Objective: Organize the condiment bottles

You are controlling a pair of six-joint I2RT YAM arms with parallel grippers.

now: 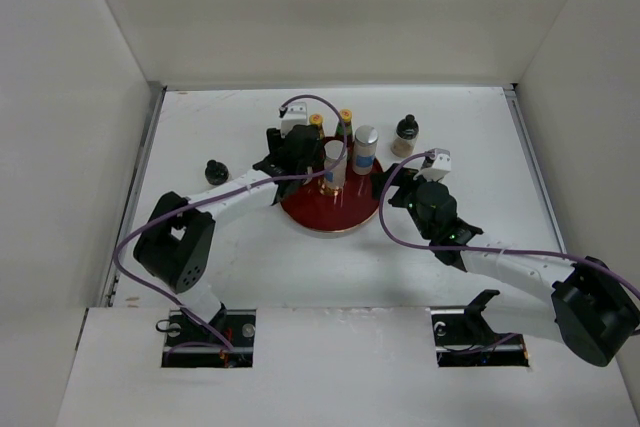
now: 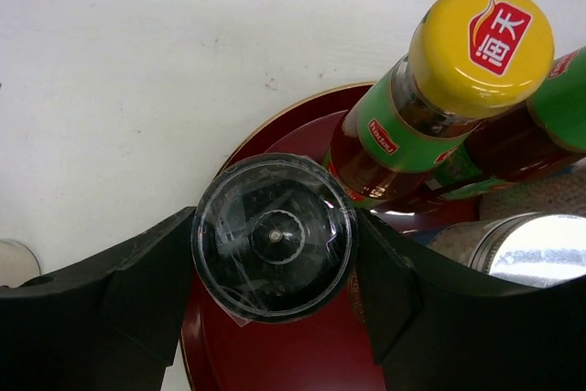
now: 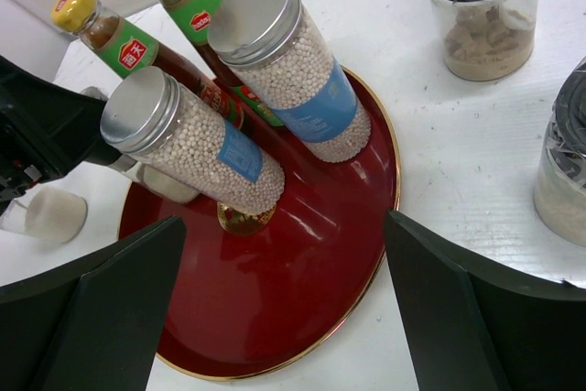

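Observation:
My left gripper [image 2: 275, 231] is around a black-capped jar [image 2: 273, 267] over the left part of the round dark-red tray [image 1: 335, 215]; in the top view it [image 1: 297, 155] is at the tray's back left. Two red sauce bottles [image 1: 316, 125] [image 1: 345, 119] and two silver-lidded shakers [image 3: 146, 112] [image 3: 256, 16] stand on the tray. My right gripper [image 3: 284, 304] is open and empty above the tray's near right part. One black-capped jar [image 1: 405, 137] stands on the table right of the tray, another [image 1: 214, 171] on the left.
Another jar [image 3: 568, 167] shows at the right edge of the right wrist view, on the table close to my right finger. White walls enclose the table on the left, back and right. The tray's front half [image 3: 275, 290] is bare.

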